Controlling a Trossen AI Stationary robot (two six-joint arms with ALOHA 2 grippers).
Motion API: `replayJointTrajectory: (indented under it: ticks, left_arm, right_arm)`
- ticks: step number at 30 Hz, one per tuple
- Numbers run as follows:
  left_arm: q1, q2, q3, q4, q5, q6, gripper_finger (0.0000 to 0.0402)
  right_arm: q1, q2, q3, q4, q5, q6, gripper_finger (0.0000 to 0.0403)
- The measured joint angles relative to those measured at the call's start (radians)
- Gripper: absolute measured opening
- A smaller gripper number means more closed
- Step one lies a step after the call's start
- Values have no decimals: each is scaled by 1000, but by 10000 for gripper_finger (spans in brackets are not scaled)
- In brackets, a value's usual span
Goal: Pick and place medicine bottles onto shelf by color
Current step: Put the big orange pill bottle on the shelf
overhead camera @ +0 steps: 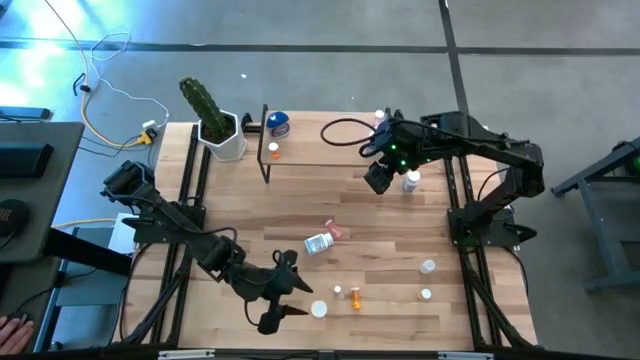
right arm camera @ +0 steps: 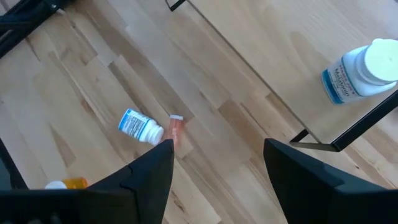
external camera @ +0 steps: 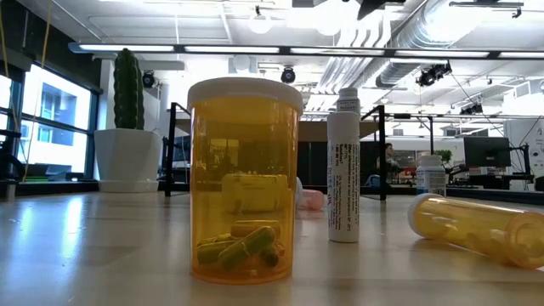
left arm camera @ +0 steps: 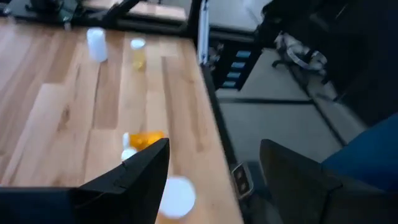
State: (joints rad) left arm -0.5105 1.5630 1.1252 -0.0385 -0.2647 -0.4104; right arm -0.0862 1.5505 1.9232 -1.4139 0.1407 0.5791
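My left gripper [overhead camera: 298,297] [left arm camera: 214,180] hovers open near the table's front edge, touching nothing. A white-capped bottle [overhead camera: 319,309] [left arm camera: 177,196] stands just beside it, and an orange bottle [overhead camera: 355,297] [left arm camera: 147,138] lies a little farther on. My right gripper [overhead camera: 378,180] [right arm camera: 217,168] hangs open above the right end of the shelf [overhead camera: 330,155], slanting down. On the shelf stand a blue bottle [overhead camera: 277,124], a small orange one [overhead camera: 274,151] and a white bottle with a blue label [overhead camera: 411,181] [right arm camera: 360,71]. A white bottle [overhead camera: 318,244] [right arm camera: 140,126] lies on its side mid-table beside a pink vial [overhead camera: 335,232] [right arm camera: 176,127].
A cactus in a white pot [overhead camera: 215,125] stands at the shelf's left end. A white bottle and a white-capped orange one stand at the table's right. In the low view a large orange bottle [external camera: 245,178], a tall white vial [external camera: 343,166] and a lying orange bottle [external camera: 476,225] fill the foreground.
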Motion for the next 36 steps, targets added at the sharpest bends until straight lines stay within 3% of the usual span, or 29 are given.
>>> replayJointTrajectory:
  ticks: [12,20,36]
  left_arm:
    - [1,0,0,13,-115,21,282]
    - [-1,14,0,10,-213,35,287]
    - [-26,247,0,158,-159,47,287]
  right_arm:
    - [24,0,0,-4,4,-3,239]
    - [24,0,0,-5,16,-3,239]
    - [23,1,0,-4,31,-10,239]
